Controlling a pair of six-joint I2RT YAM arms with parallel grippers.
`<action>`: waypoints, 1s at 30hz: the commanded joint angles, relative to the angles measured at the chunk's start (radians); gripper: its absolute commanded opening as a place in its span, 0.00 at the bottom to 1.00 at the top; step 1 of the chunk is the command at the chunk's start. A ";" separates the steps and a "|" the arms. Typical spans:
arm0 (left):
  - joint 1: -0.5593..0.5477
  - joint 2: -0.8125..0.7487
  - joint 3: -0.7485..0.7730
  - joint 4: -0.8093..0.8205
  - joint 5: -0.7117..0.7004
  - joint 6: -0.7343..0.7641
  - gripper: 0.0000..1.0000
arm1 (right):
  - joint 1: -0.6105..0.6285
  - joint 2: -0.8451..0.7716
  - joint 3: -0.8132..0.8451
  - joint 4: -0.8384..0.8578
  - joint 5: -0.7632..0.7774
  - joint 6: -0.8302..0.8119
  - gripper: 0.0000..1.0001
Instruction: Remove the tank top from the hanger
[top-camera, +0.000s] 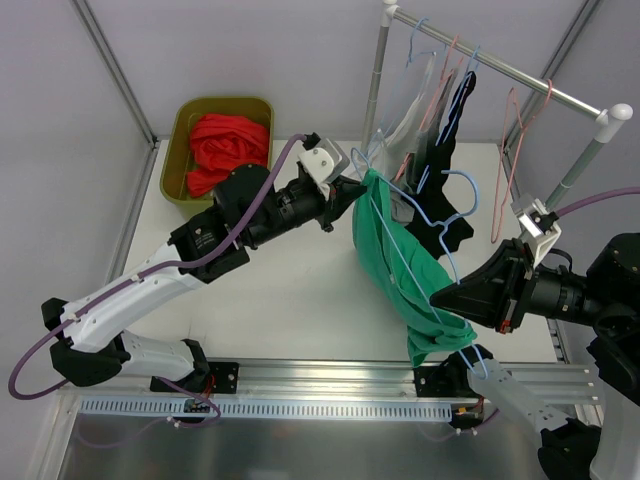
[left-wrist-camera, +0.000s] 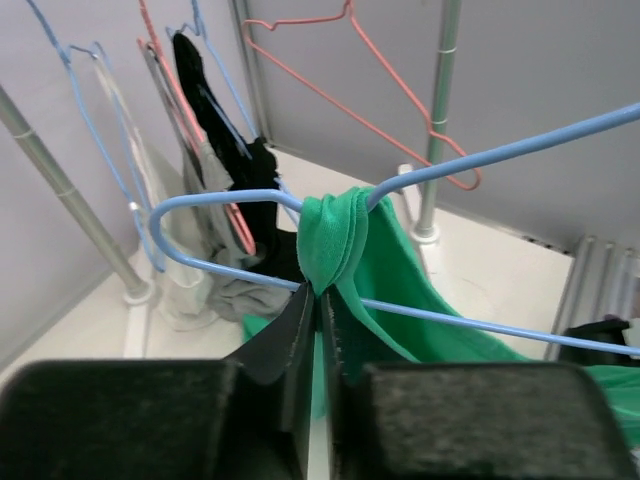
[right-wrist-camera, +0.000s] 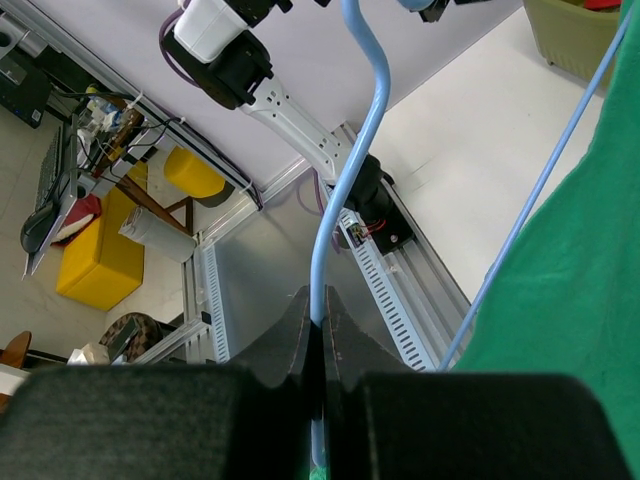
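Two arms meet over a white table (top-camera: 290, 290) in the overhead view, with a green tank top (top-camera: 400, 262) stretched between them on a blue hanger (top-camera: 452, 215) at mid-frame. The left gripper (top-camera: 352, 195) reaches in from 9 o'clock to the garment's upper end. The right gripper (top-camera: 440, 297) comes in from 4 o'clock and meets the hanger at the garment's lower end, where the cloth bunches and droops toward the table's near edge. At 10 o'clock a bin (top-camera: 180, 150) holds red cloth (top-camera: 228, 145); at 1 o'clock a rack (top-camera: 500, 70) carries a black garment (top-camera: 447, 130), a pale garment (top-camera: 410, 110) and pink hangers (top-camera: 515, 150). From the left wrist, the left gripper's jaws are pressed together on a bunched strap of the tank top (left-wrist-camera: 335, 240), which loops over the hanger's wire at centre. The hanger's curved shoulder lies at 9 o'clock, and the rest of the green cloth spreads toward 4 o'clock, with the rack's garments at 11 o'clock. From the right wrist, the right gripper's jaws are clamped on the hanger's blue wire (right-wrist-camera: 355, 150), which rises toward 12 o'clock. Green cloth fills the frame at 3 o'clock, a second length of wire running along its edge.
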 joint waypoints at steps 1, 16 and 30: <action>-0.008 -0.002 0.040 0.056 -0.076 0.005 0.00 | 0.008 -0.008 -0.017 0.070 -0.029 -0.026 0.00; 0.147 -0.104 -0.006 0.060 -0.744 -0.171 0.00 | 0.042 -0.028 -0.207 0.079 -0.221 -0.137 0.00; 0.250 -0.328 -0.259 -0.020 0.092 -0.350 0.00 | 0.053 -0.054 -0.339 0.715 -0.154 0.098 0.00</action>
